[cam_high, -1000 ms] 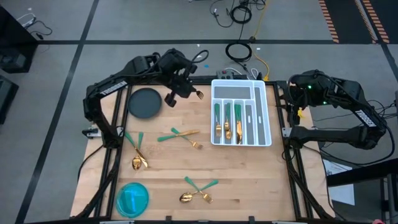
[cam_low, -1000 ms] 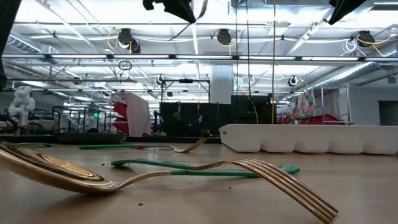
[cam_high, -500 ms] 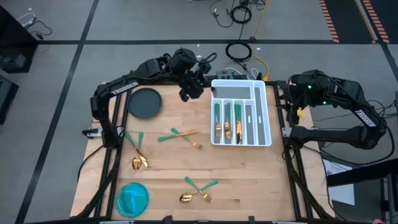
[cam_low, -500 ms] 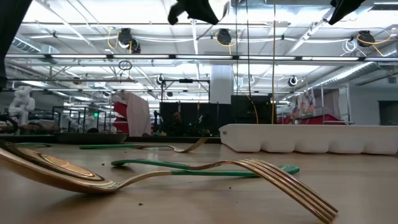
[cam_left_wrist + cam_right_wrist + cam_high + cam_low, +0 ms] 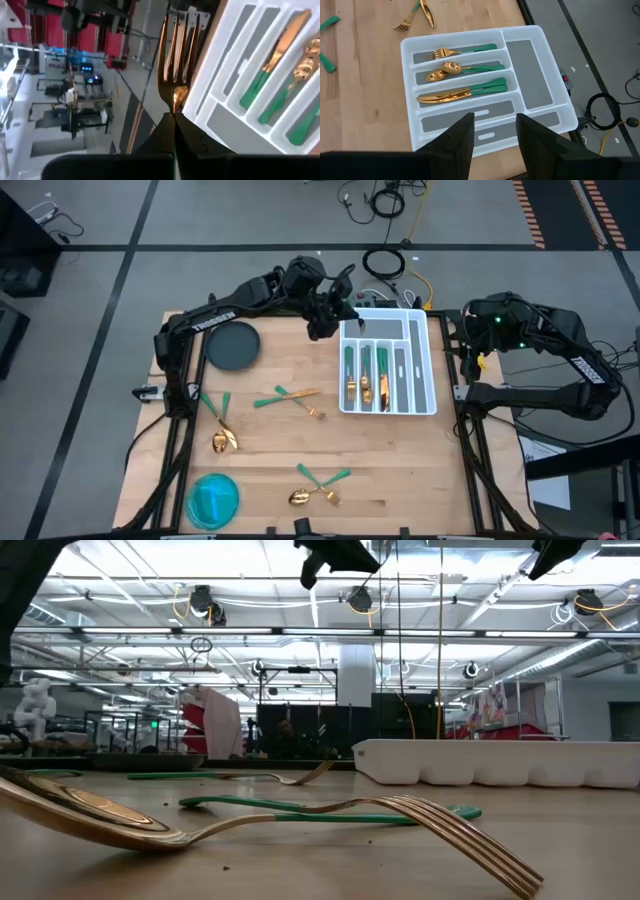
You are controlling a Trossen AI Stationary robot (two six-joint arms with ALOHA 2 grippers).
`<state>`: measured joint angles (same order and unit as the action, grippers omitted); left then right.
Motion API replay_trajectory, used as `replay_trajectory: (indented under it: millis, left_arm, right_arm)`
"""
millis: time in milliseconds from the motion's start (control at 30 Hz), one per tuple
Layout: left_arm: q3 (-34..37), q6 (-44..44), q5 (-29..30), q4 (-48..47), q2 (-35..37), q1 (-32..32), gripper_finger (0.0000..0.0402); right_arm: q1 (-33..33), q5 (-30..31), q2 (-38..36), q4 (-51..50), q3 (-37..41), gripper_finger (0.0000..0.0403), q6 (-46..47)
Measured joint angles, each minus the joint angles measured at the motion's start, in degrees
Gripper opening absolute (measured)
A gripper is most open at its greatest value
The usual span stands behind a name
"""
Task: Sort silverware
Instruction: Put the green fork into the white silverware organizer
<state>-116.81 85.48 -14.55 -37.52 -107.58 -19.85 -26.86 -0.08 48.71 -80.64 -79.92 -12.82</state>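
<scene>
A large industrial lab hall is indicated by exposed ceiling trusses (image 5: 300,635), floor cables (image 5: 385,262) and taped lanes (image 5: 130,265)

Gold-headed, green-handled silverware (image 5: 300,397) lies scattered on wood, some sorted in tray slots.

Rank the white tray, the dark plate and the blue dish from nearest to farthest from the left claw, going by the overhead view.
From the left claw, shut on a fork:
1. White tray: right beside it, at its far left corner.
2. Dark plate: toward the table's left, far side.
3. Blue dish: near left corner, farthest.
</scene>
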Motion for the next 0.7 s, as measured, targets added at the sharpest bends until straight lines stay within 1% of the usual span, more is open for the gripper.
replay_trajectory:
  millis: [200, 700]
  left_arm:
    - [0.1, 0.5, -0.5, -5.5, -4.1, 0.0, 0.0000]
    - [0.1, 2.3, -1.2, -9.6, -14.1, 1.5, 0.0000]
  right_arm:
    - [0.0, 0.0, 0.0, 0.0, 0.0, 0.0137, 0.2]
    - [0.0, 0.0, 0.0, 0.0, 0.0, 0.0137, 0.1]
